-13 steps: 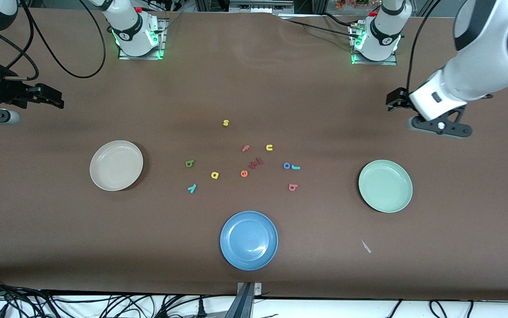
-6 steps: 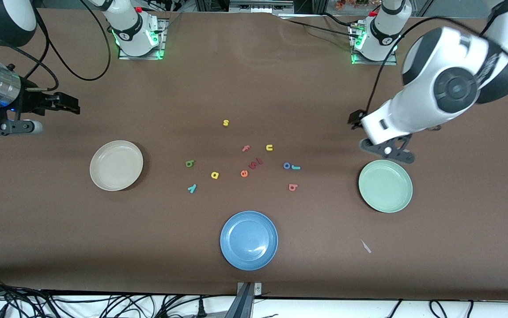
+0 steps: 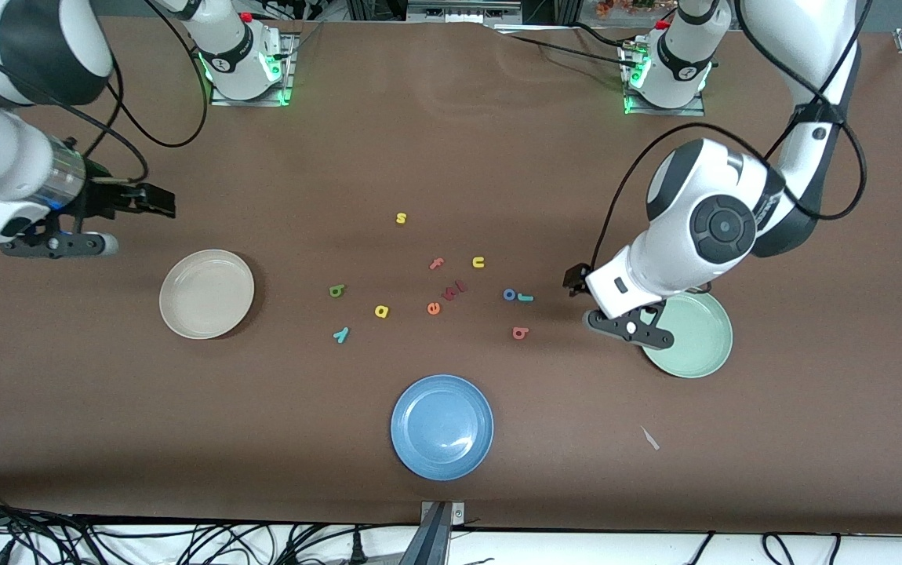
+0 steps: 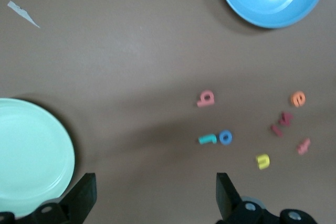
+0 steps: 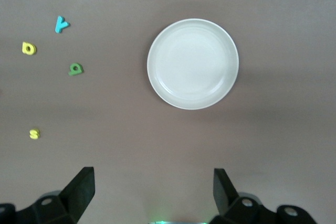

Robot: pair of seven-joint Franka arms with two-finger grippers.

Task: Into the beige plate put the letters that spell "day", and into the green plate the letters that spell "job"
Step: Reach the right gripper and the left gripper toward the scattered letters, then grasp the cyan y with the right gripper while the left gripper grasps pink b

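The green d (image 3: 336,291), yellow a (image 3: 381,311) and teal y (image 3: 341,335) lie mid-table, on the side of the beige plate (image 3: 206,294). The blue o (image 3: 509,294) touches the teal j (image 3: 526,297), and the pink b (image 3: 520,333) lies nearer the camera. My left gripper (image 3: 574,280) hangs open and empty over bare table between the j and the green plate (image 3: 698,337), whose rim the arm partly covers. My right gripper (image 3: 157,202) is open and empty over the table near the beige plate (image 5: 192,64).
A blue plate (image 3: 441,426) sits near the front edge. Spare letters lie among the others: yellow s (image 3: 401,218), pink f (image 3: 436,264), yellow u (image 3: 478,262), orange e (image 3: 433,308) and dark red ones (image 3: 455,289). A paper scrap (image 3: 649,438) lies by the green plate.
Both arms have swung in from the table's ends. The left gripper has come down past the green plate toward the j and o. The right gripper has moved toward the middle.
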